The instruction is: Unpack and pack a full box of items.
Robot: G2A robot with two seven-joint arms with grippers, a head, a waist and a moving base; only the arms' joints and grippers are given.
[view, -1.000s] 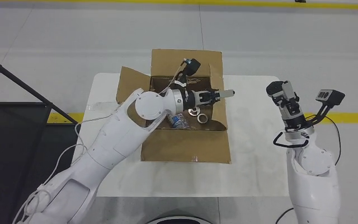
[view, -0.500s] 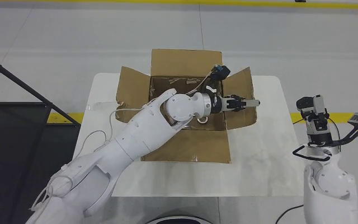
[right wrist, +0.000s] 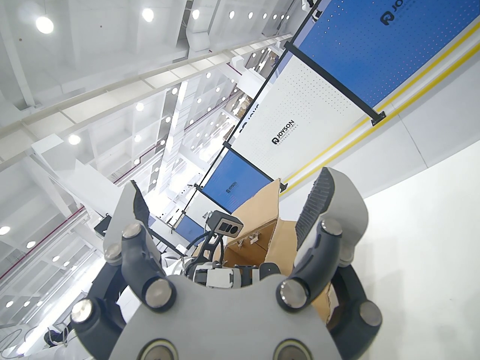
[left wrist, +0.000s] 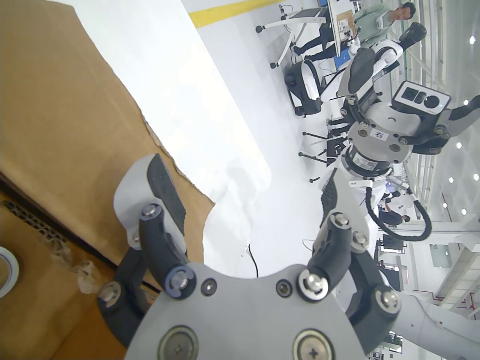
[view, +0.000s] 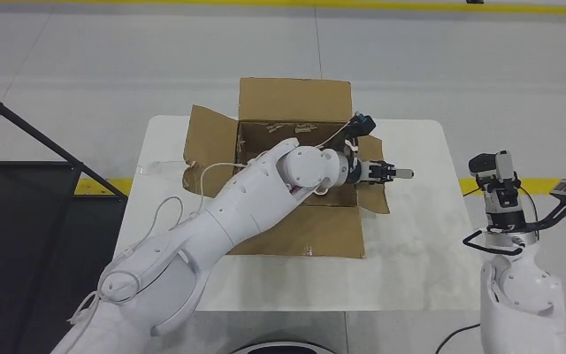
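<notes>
The open cardboard box (view: 292,232) sits mid-table with its flaps spread. My left arm stretches across its inside, and the left gripper (view: 391,172) hovers over the right flap (view: 374,193), open and empty. In the left wrist view one finger (left wrist: 162,189) lies against that flap (left wrist: 56,95), and a white tape roll (left wrist: 6,271) shows inside the box. My right gripper (view: 497,166) is raised beyond the table's right edge, open with nothing between its fingertips (right wrist: 228,204). It points upward and toward the back.
The white table (view: 407,257) has bare surface right of and in front of the box. A yellow floor line (view: 97,186) runs behind the table on both sides. A black panel (view: 44,248) stands on the left.
My left gripper swung rightward from inside the box and the right flap folded outward. The right arm pulled away to the right, then stayed still.
</notes>
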